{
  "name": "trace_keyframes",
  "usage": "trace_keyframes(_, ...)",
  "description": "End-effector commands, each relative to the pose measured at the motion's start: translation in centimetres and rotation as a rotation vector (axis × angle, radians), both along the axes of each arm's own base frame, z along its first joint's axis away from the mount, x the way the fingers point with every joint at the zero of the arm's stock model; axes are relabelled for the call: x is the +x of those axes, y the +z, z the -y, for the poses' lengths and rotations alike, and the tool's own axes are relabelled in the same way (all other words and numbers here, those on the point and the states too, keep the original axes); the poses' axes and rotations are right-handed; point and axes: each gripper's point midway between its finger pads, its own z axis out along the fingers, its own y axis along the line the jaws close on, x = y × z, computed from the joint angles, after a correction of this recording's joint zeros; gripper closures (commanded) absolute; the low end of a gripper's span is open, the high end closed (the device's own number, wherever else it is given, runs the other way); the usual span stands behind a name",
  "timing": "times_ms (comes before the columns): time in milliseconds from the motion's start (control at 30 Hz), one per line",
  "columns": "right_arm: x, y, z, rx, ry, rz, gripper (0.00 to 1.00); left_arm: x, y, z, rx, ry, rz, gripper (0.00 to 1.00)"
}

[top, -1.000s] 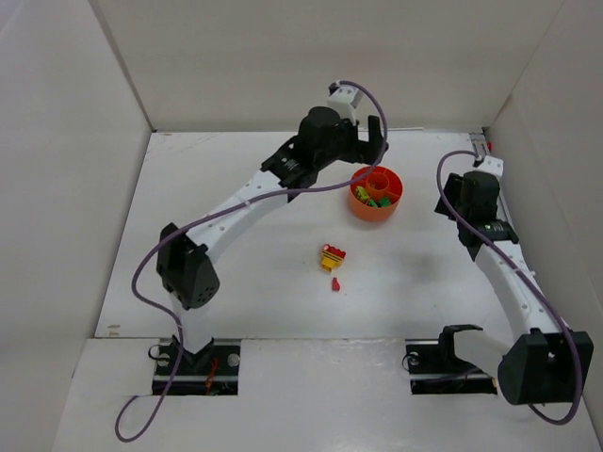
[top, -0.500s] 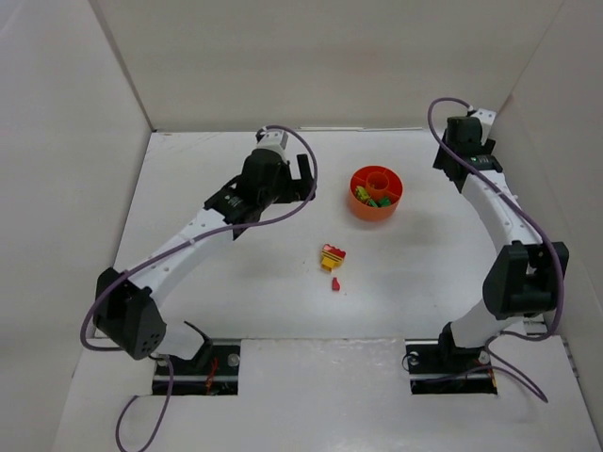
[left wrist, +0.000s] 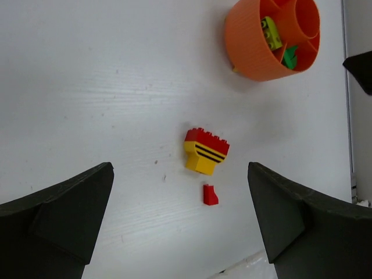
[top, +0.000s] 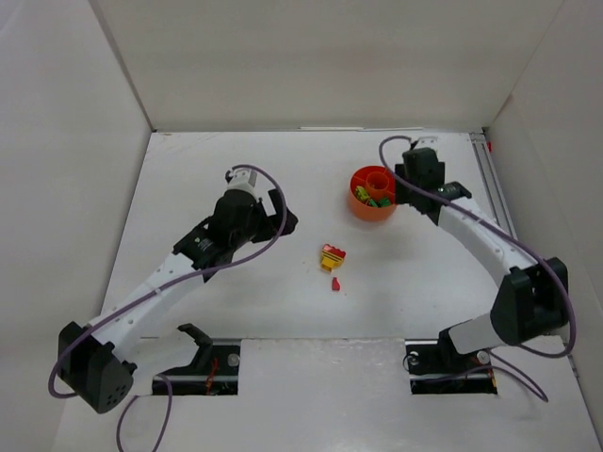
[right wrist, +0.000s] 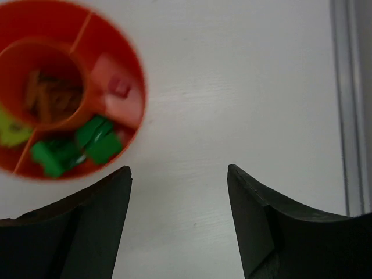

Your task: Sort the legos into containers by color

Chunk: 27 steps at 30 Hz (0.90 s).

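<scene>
One orange bowl [top: 373, 211] is set on the desk [top: 236, 169], with three blurred green bricks [right wrist: 87, 132] inside. Its one red piece [right wrist: 121, 88] and the brown bricks [right wrist: 49, 96] in its middle are shown only by the right wrist view. Two loose legos are seen near the bowl: a red-on-yellow stack [left wrist: 206, 151] and a small red brick [left wrist: 210, 195]. The left gripper [left wrist: 180, 174] is spread wide and empty. The right gripper [right wrist: 179, 171], beside the bowl, is parted and empty.

White arms [top: 155, 278], black joints [top: 87, 369], purple cables [top: 169, 414]

Bowl [right wrist: 136, 72] blurred, cut off at left; bricks [right wrist: 49, 97] in cup [right wrist: 82, 72] perhaps brown.
</scene>
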Motion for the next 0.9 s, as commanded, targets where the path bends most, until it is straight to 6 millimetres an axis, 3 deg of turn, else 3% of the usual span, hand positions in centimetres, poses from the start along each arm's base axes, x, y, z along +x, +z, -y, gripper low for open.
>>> trace_keyframes(0, -2.8, 0.4, -6.5, 0.069, 0.295, 0.011, 0.28, -1.9, -1.0, -0.7, -0.081, 0.037, -0.039, 0.00)
trace_keyframes(33, -4.7, -1.3, -9.3, 0.089, 0.386, -0.025, 0.28, -2.3, -1.6, -0.9, -0.085, 0.043, -0.051, 0.00)
trace_keyframes(133, -8.8, -3.4, -15.2, 0.140, 0.579, -0.079, 0.29, -3.9, -4.0, -2.0, -0.076, 0.065, -0.113, 0.00)
trace_keyframes(167, -10.4, -5.0, -15.9, 0.136, 0.606, -0.121, 0.31, -4.3, -4.4, -2.2, -0.079, 0.074, -0.129, 0.00)
trace_keyframes(233, -12.7, -6.0, -18.2, 0.176, 0.674, -0.142, 0.31, -5.0, -5.1, -2.9, -0.077, 0.090, -0.142, 0.00)
trace_keyframes(267, -14.9, -7.3, -19.8, 0.182, 0.740, -0.178, 0.33, -5.3, -5.2, -3.0, -0.086, 0.095, -0.144, 0.00)
trace_keyframes(367, -17.9, -8.9, -23.0, 0.241, 0.819, -0.210, 0.33, -6.0, -5.8, -3.5, -0.098, 0.099, -0.140, 0.00)
trace_keyframes(600, -18.6, -12.6, -24.7, 0.264, 0.793, -0.259, 0.38, -6.5, -6.1, -3.8, -0.099, 0.099, -0.139, 0.00)
trace_keyframes(733, -18.6, -13.5, -25.2, 0.253, 0.776, -0.281, 0.51, -6.6, -6.1, -3.7, -0.103, 0.092, -0.143, 0.00)
trace_keyframes(867, -19.2, -13.9, -25.3, 0.267, 0.758, -0.303, 0.70, -6.6, -5.9, -3.7, -0.102, 0.086, -0.132, 0.00)
